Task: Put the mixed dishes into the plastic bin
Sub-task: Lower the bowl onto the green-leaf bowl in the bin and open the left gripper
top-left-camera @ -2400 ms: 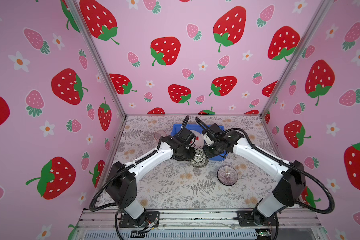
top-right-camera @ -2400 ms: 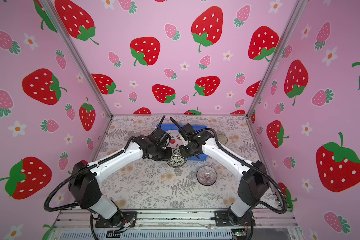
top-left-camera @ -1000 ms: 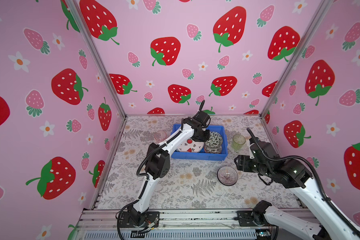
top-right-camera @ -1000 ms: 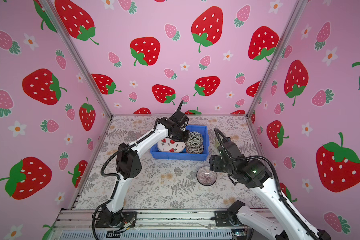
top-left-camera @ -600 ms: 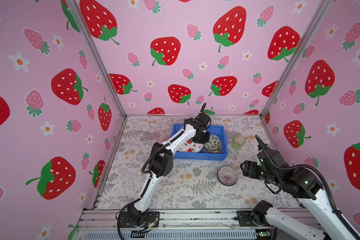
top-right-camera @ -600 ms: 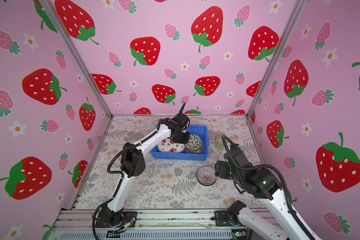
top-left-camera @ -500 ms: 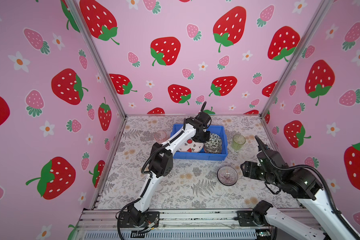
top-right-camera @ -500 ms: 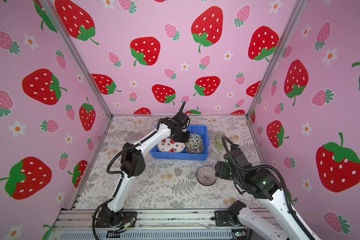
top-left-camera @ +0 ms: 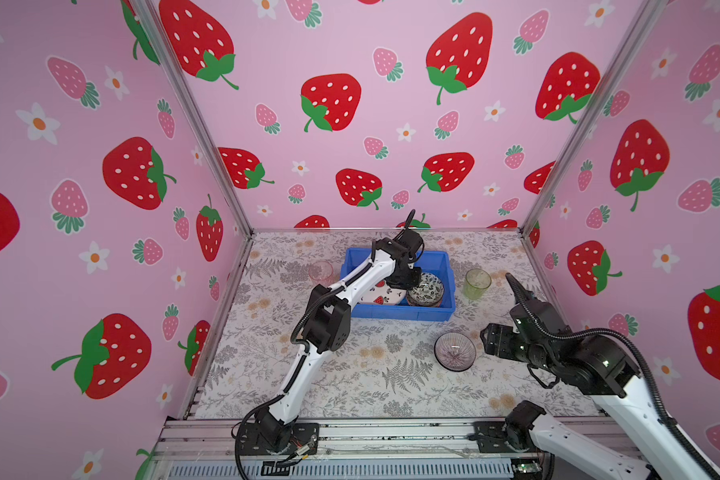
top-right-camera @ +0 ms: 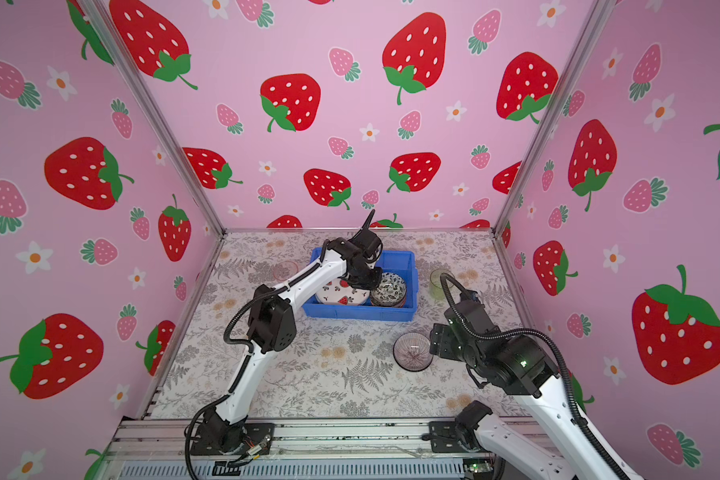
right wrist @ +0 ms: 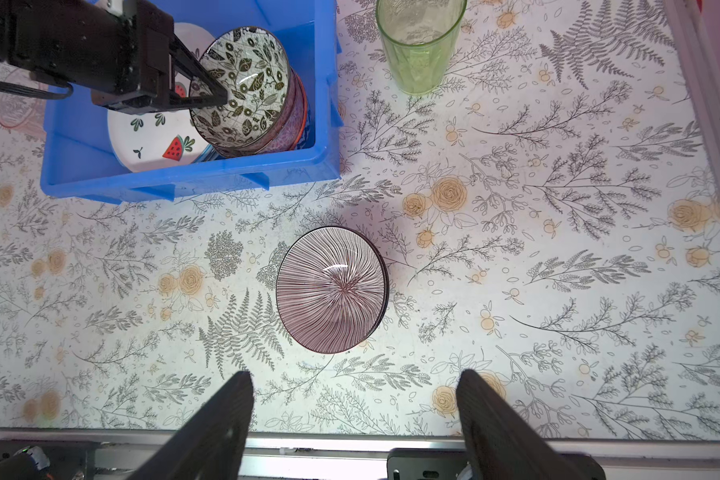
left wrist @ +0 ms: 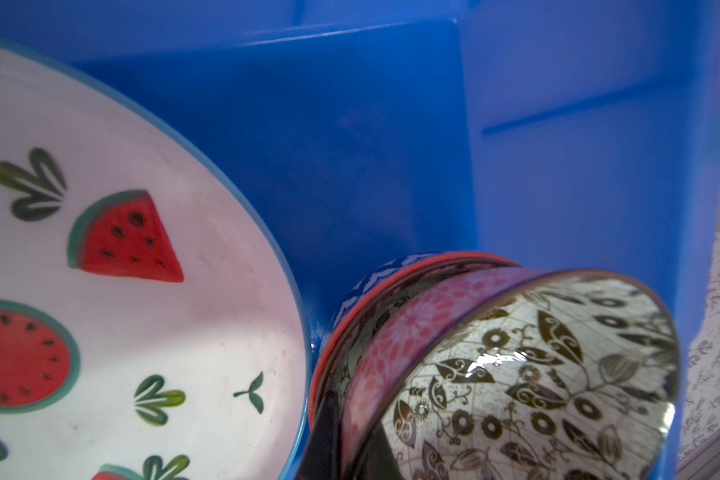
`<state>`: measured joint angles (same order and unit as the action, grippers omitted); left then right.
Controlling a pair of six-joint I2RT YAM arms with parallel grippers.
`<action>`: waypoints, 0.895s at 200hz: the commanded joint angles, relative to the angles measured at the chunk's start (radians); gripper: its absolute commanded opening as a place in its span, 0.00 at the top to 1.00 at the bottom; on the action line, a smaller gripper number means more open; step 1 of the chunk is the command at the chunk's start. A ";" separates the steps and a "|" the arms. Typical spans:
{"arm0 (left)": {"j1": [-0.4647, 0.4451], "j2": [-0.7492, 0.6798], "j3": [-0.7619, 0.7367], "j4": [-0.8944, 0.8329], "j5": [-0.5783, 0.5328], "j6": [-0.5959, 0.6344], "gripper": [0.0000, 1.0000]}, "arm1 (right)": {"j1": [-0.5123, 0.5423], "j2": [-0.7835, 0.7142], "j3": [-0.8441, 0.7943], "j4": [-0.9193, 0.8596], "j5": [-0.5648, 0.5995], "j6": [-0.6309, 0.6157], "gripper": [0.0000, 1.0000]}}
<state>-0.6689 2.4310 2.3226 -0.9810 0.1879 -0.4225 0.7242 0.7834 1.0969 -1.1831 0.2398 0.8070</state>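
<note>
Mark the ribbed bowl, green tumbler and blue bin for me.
ribbed bowl (right wrist: 331, 289), right wrist view, centre of its inside.
green tumbler (right wrist: 417, 54), right wrist view, its side wall.
blue bin (right wrist: 192, 178), right wrist view, outer wall nearest the ribbed bowl.

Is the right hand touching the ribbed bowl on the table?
Apart. In the right wrist view the open right hand hangs short of the ribbed bowl, with bare tablecloth showing between its fingertips and the bowl's rim.
</note>
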 commanded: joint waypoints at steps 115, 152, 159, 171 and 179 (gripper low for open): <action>-0.016 -0.036 0.034 -0.009 0.067 -0.015 0.48 | -0.005 0.021 -0.019 0.005 0.021 -0.016 0.18; -0.017 -0.057 0.037 0.000 0.101 -0.025 0.28 | -0.005 0.030 -0.017 0.015 0.021 -0.026 0.17; -0.018 -0.061 0.037 0.002 0.107 -0.026 0.26 | -0.006 0.032 -0.018 0.017 0.021 -0.030 0.17; -0.019 -0.069 0.037 0.007 0.115 -0.028 0.25 | -0.006 0.037 -0.018 0.019 0.021 -0.032 0.17; -0.018 -0.073 0.037 0.009 0.127 -0.029 0.24 | -0.006 0.039 -0.018 0.020 0.021 -0.035 0.16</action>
<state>-0.6827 2.4084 2.3238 -0.9630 0.2726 -0.4492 0.7235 0.8165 1.0878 -1.1671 0.2401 0.7830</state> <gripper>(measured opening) 0.750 0.832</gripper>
